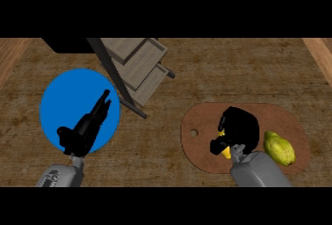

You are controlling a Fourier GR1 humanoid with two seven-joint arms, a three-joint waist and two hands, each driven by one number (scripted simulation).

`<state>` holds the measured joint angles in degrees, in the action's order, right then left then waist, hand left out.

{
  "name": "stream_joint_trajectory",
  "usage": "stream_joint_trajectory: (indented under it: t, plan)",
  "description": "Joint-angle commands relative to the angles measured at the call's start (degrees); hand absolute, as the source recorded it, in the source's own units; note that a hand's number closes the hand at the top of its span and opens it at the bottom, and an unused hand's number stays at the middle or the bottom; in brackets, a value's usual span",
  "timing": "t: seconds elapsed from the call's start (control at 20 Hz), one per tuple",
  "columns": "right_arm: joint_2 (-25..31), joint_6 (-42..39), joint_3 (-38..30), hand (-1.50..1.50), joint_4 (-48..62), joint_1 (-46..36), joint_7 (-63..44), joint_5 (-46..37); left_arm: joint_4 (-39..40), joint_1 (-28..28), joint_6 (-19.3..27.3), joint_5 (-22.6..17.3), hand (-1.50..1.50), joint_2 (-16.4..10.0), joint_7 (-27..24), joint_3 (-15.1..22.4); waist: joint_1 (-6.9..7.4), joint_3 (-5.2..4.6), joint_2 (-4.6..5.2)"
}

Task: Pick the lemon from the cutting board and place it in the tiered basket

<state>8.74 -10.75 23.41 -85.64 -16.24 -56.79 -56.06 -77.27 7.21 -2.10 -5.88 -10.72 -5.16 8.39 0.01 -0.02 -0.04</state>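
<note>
Watch out for a slip on the way up. Hard to judge the hold on the lemon (225, 152), with only a small yellow bit peeking out under the right robot hand (236, 125). Might roll off the cutting board (201, 116) and onto the bench (227, 66) if lifted too fast or tipped.

Mind the yellow-green fruit (279, 147) too. Lies on the same board, just beside the right robot hand, near the wrist. Could get bumped by a sideways swing and knocked away.

Then think of the trip to the tiered basket (139, 66). Stands well apart, up and to the left, with slanted wooden shelves and dark bars. Could hit a bar or the edge of a shelf by coming in too low. Could miss the shelf by letting go too early, and send the lemon rolling down.

Now for the hands. Right robot hand: clenched, curled down over the lemon, grasping it from above, low over the middle of the cutting board. Not lifted yet, as far as can be seen. Left robot hand (81, 129): released, stretched out straight over the blue plate (58, 96), holding nothing. Hard to say whether touching the plate or just above it.
</note>
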Motion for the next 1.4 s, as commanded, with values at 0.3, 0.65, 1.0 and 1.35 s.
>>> stream_joint_trajectory:
  t: [0.3, 0.65, 1.0, 1.35]
  plan:
    - [4.1, -18.1, -3.0, 1.5, -36.3, 7.7, -17.2, -1.3, -2.7, -1.8, 0.6, -0.7, 0.0, -1.1, 1.8, -2.0, -3.02, -0.19, -1.21]
    - [-8.4, -13.2, -4.3, 1.5, -50.9, -3.7, -22.3, -2.6, -1.3, -1.0, 0.2, 0.8, 0.0, -0.1, 1.4, -0.3, -0.76, -0.18, -0.63]
    - [-8.7, -20.1, -8.6, 1.5, -45.4, -26.6, -25.9, -2.5, 0.7, 0.9, 1.6, 2.0, 0.0, 1.8, 0.3, -0.1, 0.02, -0.3, -0.54]
    - [-8.7, -16.4, -17.9, 1.5, -28.0, -44.3, -24.8, -0.5, -0.4, -1.1, -2.3, 0.6, 0.0, 0.3, -0.5, 0.4, 1.92, -0.4, -0.5]
